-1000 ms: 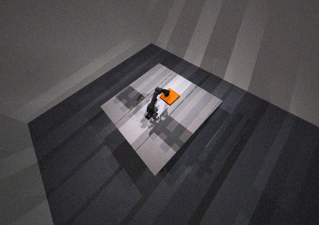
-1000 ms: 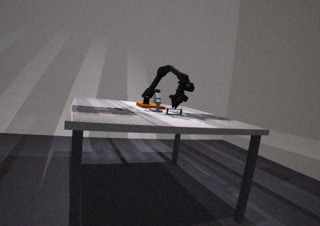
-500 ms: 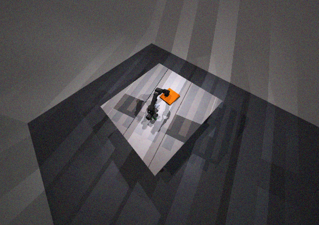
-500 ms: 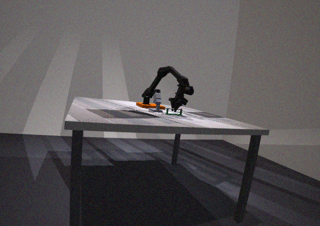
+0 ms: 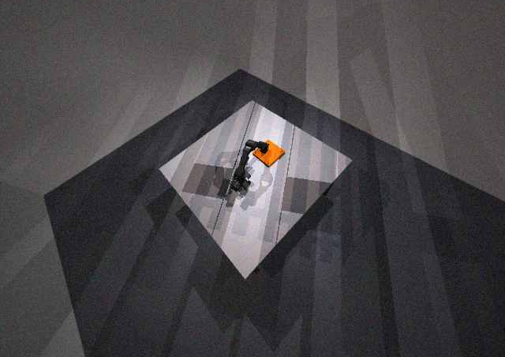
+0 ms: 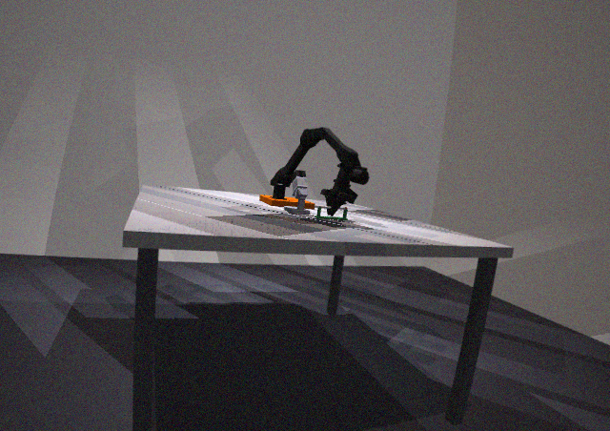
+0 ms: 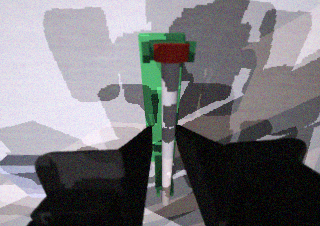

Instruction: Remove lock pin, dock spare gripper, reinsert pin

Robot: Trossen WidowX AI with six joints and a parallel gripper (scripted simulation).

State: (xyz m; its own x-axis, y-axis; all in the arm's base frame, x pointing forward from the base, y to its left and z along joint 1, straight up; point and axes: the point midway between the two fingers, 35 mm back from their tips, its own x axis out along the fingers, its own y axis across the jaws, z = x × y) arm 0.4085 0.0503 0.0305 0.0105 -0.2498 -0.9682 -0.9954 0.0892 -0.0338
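Note:
The lock pin [image 7: 169, 97] has a pale shaft and a red head. It lies across the two uprights of a low green stand [image 7: 150, 73] [image 6: 318, 214]. My gripper [image 7: 163, 130] [image 6: 333, 214] points down at it. The fingertips stand on both sides of the shaft, narrowly apart, with the pin nearer the right finger and a gap at the left one, so the gripper is still open. A light grey upright piece [image 6: 299, 188] with a dark top stands on a grey foot. I cannot tell where the socket ends and the spare gripper begins.
My arm's base stands on an orange plate [image 5: 276, 154] [image 6: 269, 199]. In the exterior view the grey upright piece is left of the green stand, between it and the orange plate. Patchy shadows cross the white table [image 5: 248, 259] [image 6: 433, 246].

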